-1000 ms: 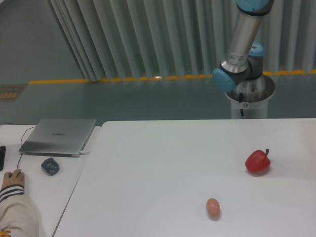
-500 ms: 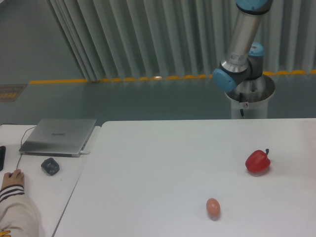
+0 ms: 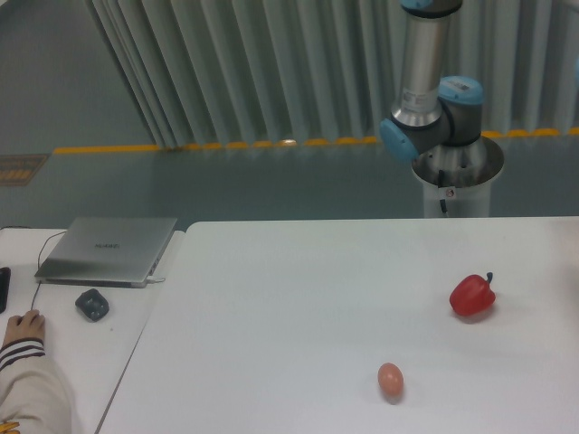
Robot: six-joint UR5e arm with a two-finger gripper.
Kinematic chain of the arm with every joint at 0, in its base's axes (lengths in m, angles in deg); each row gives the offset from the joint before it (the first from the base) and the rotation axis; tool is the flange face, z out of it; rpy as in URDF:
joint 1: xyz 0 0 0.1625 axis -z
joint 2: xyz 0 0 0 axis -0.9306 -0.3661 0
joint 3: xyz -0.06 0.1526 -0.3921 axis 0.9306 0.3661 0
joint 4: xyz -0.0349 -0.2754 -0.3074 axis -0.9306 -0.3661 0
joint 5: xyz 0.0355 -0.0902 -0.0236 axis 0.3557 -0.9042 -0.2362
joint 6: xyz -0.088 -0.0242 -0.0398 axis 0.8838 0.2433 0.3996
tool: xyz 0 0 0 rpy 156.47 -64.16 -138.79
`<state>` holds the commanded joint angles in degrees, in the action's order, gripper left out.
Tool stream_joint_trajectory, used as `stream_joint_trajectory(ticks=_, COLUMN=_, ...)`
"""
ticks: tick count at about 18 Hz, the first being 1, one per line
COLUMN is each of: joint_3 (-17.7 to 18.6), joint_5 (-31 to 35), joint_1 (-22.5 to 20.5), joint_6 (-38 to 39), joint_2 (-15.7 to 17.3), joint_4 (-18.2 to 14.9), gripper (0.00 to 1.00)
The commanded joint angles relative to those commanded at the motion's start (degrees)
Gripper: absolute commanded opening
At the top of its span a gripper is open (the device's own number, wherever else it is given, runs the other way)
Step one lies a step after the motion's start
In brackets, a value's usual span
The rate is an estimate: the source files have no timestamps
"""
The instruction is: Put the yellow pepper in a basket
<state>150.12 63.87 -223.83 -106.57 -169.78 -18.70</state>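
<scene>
Red pepper (image 3: 472, 296) on the white table (image 3: 298, 298), right side. Small egg (image 3: 390, 379) nearer the front. Robot arm (image 3: 425, 81) standing behind the table. Closed laptop (image 3: 109, 250) and dark mouse (image 3: 92, 304) on the left desk.

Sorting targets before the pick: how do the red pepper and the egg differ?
The red pepper is glossy red, lobed, with a dark stem; the egg is pinkish-brown, smooth, stemless. The pepper looks larger. It sits farther back and right; the egg nearer the front edge. Both rest apart on the white table.
</scene>
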Motion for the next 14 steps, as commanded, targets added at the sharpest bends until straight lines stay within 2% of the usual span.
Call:
stream_joint_trajectory(ticks=5, joint_3=0.1, joint_5=0.7, joint_1=0.8, joint_6=0.0, joint_2=-0.4, joint_4=-1.1, gripper=1.00)
stream_joint_trajectory(ticks=14, joint_3=0.9, joint_5=2.5, joint_1=2.1, joint_6=-0.1, joint_2=-0.9, joint_4=-1.1, gripper=1.00)
